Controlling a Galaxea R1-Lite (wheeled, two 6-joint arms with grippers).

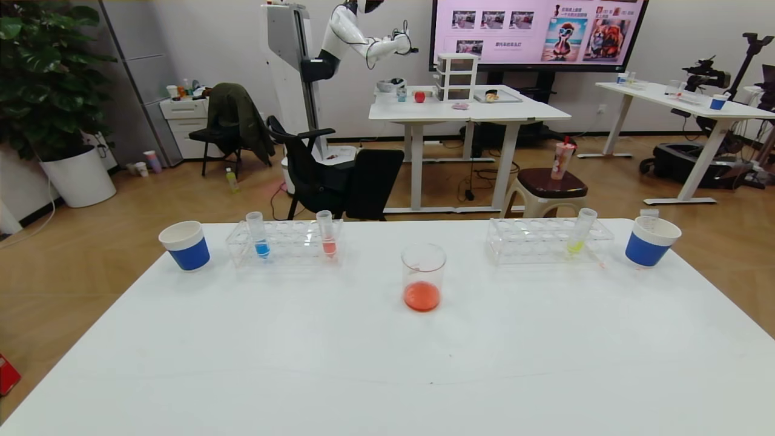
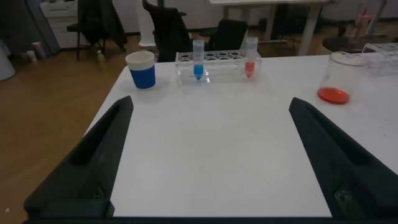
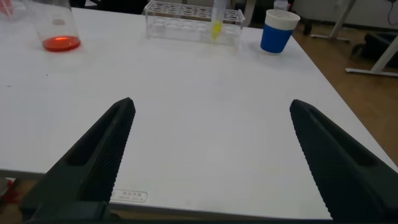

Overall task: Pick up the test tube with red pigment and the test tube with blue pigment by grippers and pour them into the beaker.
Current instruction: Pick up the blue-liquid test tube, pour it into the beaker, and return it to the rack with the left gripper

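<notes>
The test tube with blue pigment [image 1: 260, 237] stands in a clear rack [image 1: 290, 243] at the far left; it also shows in the left wrist view [image 2: 198, 57]. A tube with paler salmon-pink liquid [image 1: 327, 236] stands in the same rack. No tube with deep red liquid shows. The beaker [image 1: 423, 275] stands mid-table with orange-red liquid at its bottom. My left gripper [image 2: 211, 101] is open and empty over the near left of the table. My right gripper [image 3: 211, 102] is open and empty over the near right. Neither shows in the head view.
A second clear rack [image 1: 533, 240] at the far right holds a yellow-green tube [image 1: 579, 236]. Blue-banded paper cups stand at the far left [image 1: 186, 245] and far right [image 1: 651, 242]; a clear tube [image 1: 649, 216] sticks out of the right one.
</notes>
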